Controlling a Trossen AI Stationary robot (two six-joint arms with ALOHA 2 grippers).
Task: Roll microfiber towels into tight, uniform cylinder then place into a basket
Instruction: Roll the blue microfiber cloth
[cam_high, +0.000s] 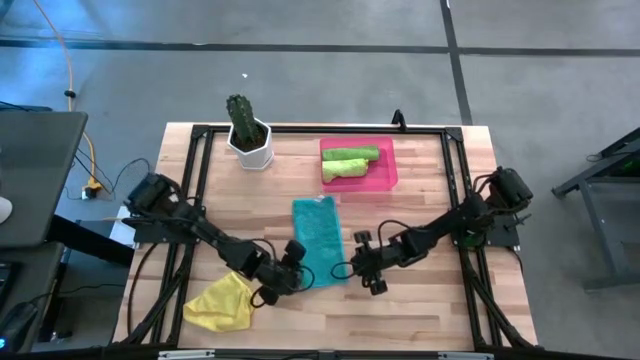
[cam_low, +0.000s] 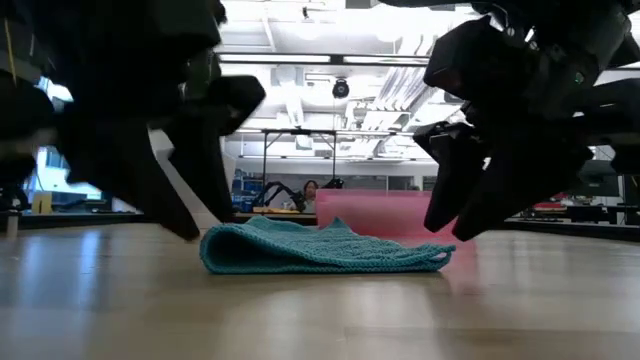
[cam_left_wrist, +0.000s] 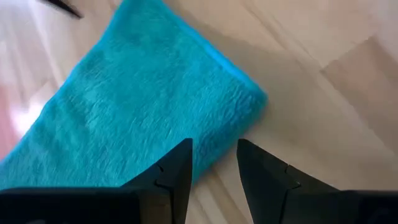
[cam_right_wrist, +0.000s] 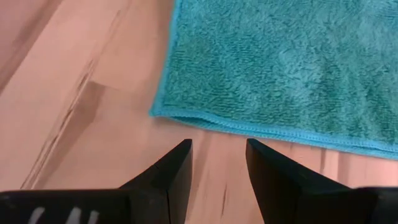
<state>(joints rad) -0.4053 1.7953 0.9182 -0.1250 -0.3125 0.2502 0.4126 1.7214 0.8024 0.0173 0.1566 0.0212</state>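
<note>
counter (cam_high: 420, 300): you've got the wooden top filling the middle of the high view, black frame rails around it.

left arm (cam_high: 190, 225): comes in from the left edge of the high view and reaches down toward the lower middle.

right arm (cam_high: 450, 225): mirrors it from the right edge, also heading to the lower middle.

basket (cam_high: 385, 178): pink tray, upper middle of the high view, just right of the cactus pot. Two lime green towels (cam_high: 350, 160) are lying in it, rolled up as far as you can tell from above.

teal towel (cam_high: 318, 240): flat on the counter, dead centre of the high view, below the basket. In the low view it's a low folded pile (cam_low: 320, 250) with the pink basket wall (cam_low: 385, 212) behind it.

yellow towel (cam_high: 222, 303): crumpled, lower left of the high view, just below the left arm's end.

cactus pot (cam_high: 249, 143): white, upper left of middle, green cactus standing upright in it.

left jaws (cam_left_wrist: 212, 177): a bit apart, nothing between them, sitting right at the teal towel's (cam_left_wrist: 137, 106) lower-left corner.

right jaws (cam_right_wrist: 217, 171): also a bit apart and empty, just off the towel's (cam_right_wrist: 286, 62) hemmed edge, bare wood under them.

person (cam_low: 311, 190): someone far back in the room, centre of the low view.
</note>
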